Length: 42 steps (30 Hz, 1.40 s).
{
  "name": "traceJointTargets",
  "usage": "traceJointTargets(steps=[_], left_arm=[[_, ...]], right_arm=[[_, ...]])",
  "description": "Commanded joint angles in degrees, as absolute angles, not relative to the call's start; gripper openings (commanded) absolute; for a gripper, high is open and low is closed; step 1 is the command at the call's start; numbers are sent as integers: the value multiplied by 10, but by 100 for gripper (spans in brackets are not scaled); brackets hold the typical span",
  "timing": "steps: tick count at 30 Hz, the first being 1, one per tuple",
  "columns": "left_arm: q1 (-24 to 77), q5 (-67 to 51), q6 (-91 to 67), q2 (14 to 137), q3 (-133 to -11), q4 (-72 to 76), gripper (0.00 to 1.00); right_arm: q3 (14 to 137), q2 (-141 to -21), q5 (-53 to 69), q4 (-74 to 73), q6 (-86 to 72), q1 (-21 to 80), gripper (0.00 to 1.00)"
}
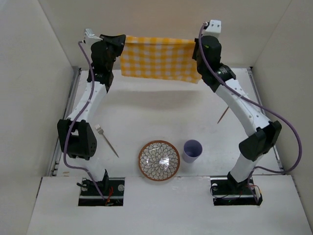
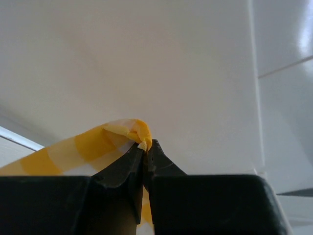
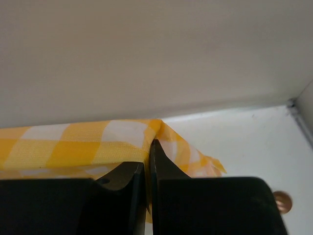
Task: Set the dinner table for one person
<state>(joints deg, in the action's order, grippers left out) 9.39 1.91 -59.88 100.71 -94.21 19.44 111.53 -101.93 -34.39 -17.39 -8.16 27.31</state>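
TOP VIEW
- worktop [image 1: 161, 105]: big matte white surface, fills most of view, pale walls round it, arm bases at near edge.
- cloth [image 1: 159, 58]: yellow/white check, hangs spread btwn the two pincers over far part of worktop; top edge taut, lower edge free.
- left pincer [image 1: 122, 43]: at cloth's top-left corner, pressed together on it.
- right pincer [image 1: 195, 49]: at cloth's top-right corner, nipping it.
- fork [image 1: 106, 139]: flat on worktop, near-left, by left arm's elbow.
- bowl [image 1: 158, 160]: patterned inside, brown rim, middle, close to near edge.
- cup [image 1: 192, 150]: pale lilac, upright, just right of bowl.
- stick [image 1: 223, 116]: thin, brown, on worktop by right arm, partly hidden; can't tell what it is.

LEFT WRIST
- left pincer [image 2: 146, 147]: fingers closed tight, pinching a bunched corner of cloth [image 2: 83, 149]; nub of fabric pokes above tips, rest trails off left.

RIGHT WRIST
- right pincer [image 3: 148, 156]: fingers pressed near-together, thin slit only, clamping folded edge of cloth [image 3: 73, 144]; cloth runs left, small flap to right.
- worktop [image 3: 244, 132]: white, beyond cloth, meets wall at back.
- disc [image 3: 282, 200]: small, coppery, at right by pincer body; can't tell what.
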Motion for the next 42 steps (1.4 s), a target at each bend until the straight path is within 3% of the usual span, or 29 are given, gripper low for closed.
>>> traceJointTargets(steps=[1,5,9,13,16,20,23,25,32,34,37,42], left_arm=[[74,11,-603,928,-871,257,0],[78,35,-599,845,-636,377,1],[73,66,-635,805,-396,501,2],[65,61,-669,795,-254,587,3],[56,55,-673,784,-184,596,9],[35,51,-691,760,-135,592,25],[12,41,-692,719,-122,559,27],[3,30,-685,670,-116,523,30],[28,87,-595,553,-154,332,36],[55,112,-561,584,-187,279,38],[76,129,-535,645,-219,244,43],[87,135,-513,749,-245,248,43]], right_arm=[[1042,-969,-440,-108,47,275,10],[782,-908,-443,88,105,311,11],[619,-908,-440,127,56,355,10],[542,-916,-423,119,1,389,13],[512,-911,-400,99,-20,397,29],[505,-876,-375,39,-74,400,59],[491,-822,-349,19,-97,399,72],[480,-784,-310,-4,-111,396,76],[446,-729,-120,-8,-279,280,74],[441,-750,-98,9,-326,255,67],[434,-783,-93,27,-361,247,46],[394,-788,-112,70,-388,254,39]])
